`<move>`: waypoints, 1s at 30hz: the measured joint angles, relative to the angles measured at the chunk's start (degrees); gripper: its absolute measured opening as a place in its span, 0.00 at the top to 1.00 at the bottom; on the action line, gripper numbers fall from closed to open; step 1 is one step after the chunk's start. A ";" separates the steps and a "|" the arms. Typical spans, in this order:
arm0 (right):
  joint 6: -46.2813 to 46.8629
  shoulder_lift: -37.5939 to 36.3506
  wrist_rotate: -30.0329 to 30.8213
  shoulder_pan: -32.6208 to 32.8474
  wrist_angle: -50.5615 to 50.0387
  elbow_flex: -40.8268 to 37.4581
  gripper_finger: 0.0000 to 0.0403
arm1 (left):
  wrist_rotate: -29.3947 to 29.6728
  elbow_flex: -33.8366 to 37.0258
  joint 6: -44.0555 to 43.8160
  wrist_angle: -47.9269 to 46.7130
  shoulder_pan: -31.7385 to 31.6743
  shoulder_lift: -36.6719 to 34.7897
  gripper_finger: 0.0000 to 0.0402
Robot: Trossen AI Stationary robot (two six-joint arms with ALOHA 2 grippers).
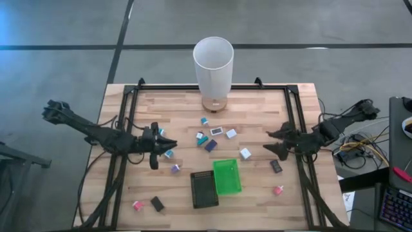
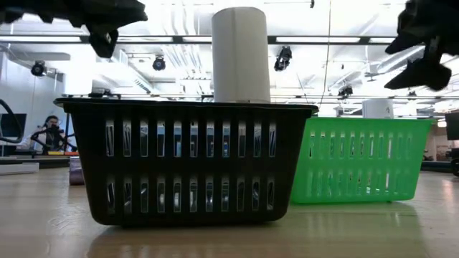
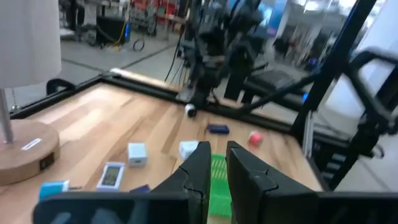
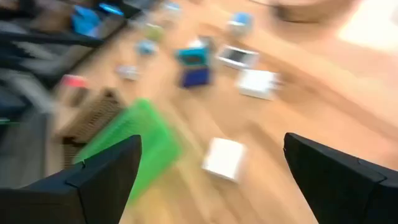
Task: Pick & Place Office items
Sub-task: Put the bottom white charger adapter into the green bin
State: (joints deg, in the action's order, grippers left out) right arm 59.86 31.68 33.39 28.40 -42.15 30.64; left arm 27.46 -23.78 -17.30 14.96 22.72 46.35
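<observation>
Black basket [image 1: 204,189] and green basket [image 1: 226,176] sit side by side nearest the front edge, blocking the low view. Small office items [image 1: 210,145] lie scattered on the wooden table [image 1: 257,103] between both arms. Left gripper [image 1: 154,147] hovers with fingers pressed nearly together; right gripper [image 1: 275,142] hovers spread wide. Farthest back stands a tall white cylinder [image 1: 213,64].

two trays [image 1: 205,189], one white cylinder [image 1: 213,64]
</observation>
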 joint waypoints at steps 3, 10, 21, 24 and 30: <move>4.90 10.91 0.09 0.04 -8.66 9.20 0.05 | 1.36 -2.98 0.00 -3.69 0.00 0.02 0.86; 14.12 34.16 -10.13 -2.36 -27.17 28.98 0.05 | 6.86 -6.54 0.78 -7.58 -0.04 -0.11 0.86; 8.33 57.32 -17.27 -9.99 -35.00 38.70 0.05 | 7.52 -9.52 10.89 -7.78 -0.04 -0.76 0.86; 5.74 60.54 -19.33 -12.38 -32.91 37.76 0.05 | 7.51 -9.56 11.83 -8.66 -0.04 -1.17 0.86; 0.75 63.08 -22.13 -15.83 -22.86 34.01 0.05 | 7.48 -9.54 11.35 -11.21 -0.04 -2.10 0.86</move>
State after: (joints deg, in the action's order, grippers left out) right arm 60.61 94.76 11.26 12.57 -65.01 64.65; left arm 34.94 -33.32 -5.95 3.75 22.68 44.25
